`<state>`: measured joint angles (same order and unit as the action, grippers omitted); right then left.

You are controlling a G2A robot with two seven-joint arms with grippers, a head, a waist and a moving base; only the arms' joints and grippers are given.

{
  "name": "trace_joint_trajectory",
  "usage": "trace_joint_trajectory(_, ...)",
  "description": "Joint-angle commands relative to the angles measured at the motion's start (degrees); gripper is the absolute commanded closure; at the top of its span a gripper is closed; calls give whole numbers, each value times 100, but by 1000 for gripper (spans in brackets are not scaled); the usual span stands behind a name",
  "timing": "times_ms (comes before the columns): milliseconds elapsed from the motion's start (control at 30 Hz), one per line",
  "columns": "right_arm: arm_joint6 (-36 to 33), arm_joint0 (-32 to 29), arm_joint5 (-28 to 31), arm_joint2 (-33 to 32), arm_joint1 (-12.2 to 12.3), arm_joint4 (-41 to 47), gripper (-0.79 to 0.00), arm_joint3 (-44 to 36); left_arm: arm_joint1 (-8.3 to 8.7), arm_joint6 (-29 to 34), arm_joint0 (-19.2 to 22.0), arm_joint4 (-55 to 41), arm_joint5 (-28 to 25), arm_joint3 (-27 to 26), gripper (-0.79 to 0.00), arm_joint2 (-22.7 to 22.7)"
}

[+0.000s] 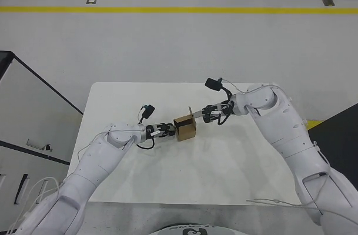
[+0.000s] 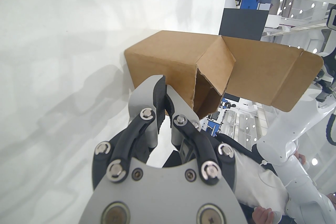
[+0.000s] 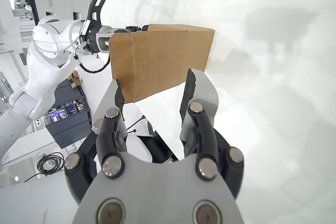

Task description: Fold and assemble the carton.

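Standing upright, mouth upward, the carton [image 1: 185,129] is touched by shut, empty left gripper [image 2: 165,93]; right gripper [image 3: 154,82] gapes.

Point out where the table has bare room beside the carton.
Free: the table's near strip on the robot's side of the carton, and the far strip beyond it. Crowded: mid-table, where left pincer and right pincer flank it.

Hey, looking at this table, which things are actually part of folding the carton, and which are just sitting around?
Part of the job:
carton, half-formed, flaps loose
left gripper, shut empty against one carton wall
right gripper, open at the opposite flap

Just around:
table, only the work surface
grey cabinet beside it
yellow floor line beyond
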<state>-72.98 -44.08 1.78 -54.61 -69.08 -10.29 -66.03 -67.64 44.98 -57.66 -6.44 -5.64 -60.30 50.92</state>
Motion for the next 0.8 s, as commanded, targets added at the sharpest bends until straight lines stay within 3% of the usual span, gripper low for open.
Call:
trace_joint_trajectory(0, 9, 91, 3, 131, -37, -32, -437, 47, 0, 0, 0, 0, 0, 0, 0, 0)
trace_joint_trajectory(400, 86, 460, -232, 832, -216, -641, -274, -55, 0, 0, 0, 0, 0, 0, 0, 0)
trace_joint_trajectory(767, 95, 746, -434, 1435, -407, -1210, -252, -105, 0, 0, 0, 0, 0, 0, 0, 0)
